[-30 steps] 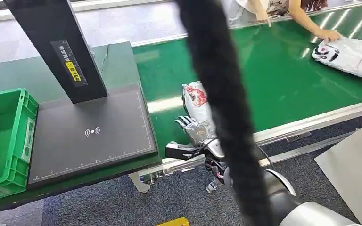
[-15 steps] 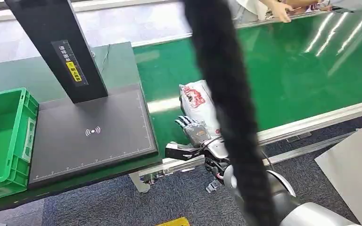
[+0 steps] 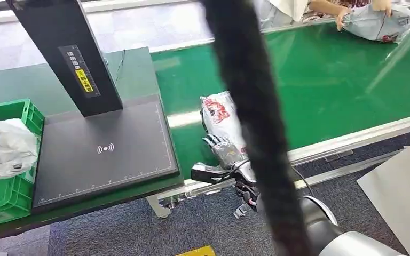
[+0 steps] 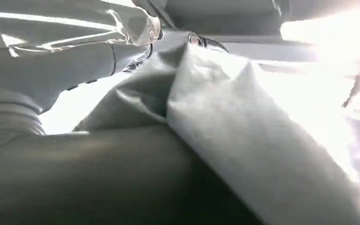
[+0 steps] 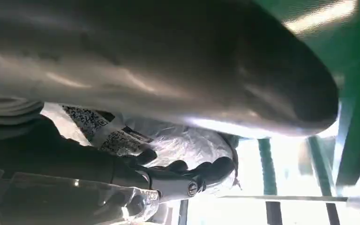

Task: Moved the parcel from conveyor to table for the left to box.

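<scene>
Parcel (image 3: 221, 120) on green conveyor (image 3: 320, 90), centre frame, grasped by right robot hand (image 3: 225, 152). Left robot hand (image 4: 51, 93) grips grey bag (image 3: 5, 149) over green bin (image 3: 10, 194), left edge.

From my remote station I see the left hand (image 4: 51, 154) gripping a grey plastic parcel (image 4: 243, 131); its crumpled film lies against the thick thumb, under strong glare.
</scene>
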You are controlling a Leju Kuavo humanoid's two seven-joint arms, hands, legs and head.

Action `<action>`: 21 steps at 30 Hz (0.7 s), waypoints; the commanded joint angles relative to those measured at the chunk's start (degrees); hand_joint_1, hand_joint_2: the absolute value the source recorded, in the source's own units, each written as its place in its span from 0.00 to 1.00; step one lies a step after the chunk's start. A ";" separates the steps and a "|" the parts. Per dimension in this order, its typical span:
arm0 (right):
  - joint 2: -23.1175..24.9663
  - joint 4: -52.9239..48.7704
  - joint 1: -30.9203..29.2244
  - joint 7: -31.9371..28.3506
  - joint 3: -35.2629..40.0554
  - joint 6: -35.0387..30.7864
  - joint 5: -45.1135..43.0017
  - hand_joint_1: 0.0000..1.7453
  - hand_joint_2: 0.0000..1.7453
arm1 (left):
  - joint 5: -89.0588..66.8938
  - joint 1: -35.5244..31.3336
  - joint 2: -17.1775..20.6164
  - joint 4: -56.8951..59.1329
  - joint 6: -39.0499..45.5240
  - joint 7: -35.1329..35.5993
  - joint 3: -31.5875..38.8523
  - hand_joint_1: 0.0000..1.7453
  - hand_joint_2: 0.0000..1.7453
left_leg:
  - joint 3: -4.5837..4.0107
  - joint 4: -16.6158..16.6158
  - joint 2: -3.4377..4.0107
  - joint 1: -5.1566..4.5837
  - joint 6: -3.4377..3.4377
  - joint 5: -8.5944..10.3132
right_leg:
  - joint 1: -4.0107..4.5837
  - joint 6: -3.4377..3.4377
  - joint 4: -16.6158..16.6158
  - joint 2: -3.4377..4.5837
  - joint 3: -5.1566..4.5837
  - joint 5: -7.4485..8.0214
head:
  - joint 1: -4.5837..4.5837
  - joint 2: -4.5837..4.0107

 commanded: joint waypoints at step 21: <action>0.93 1.62 -0.84 0.27 -2.66 0.84 1.97 0.00 0.00 | 50.69 2.45 -4.53 -9.39 -11.55 -17.30 18.72 0.00 0.00 | 0.17 -0.02 0.20 0.08 -0.15 0.02 | 0.09 -0.22 -0.02 0.16 0.14 0.09 | -0.02 0.00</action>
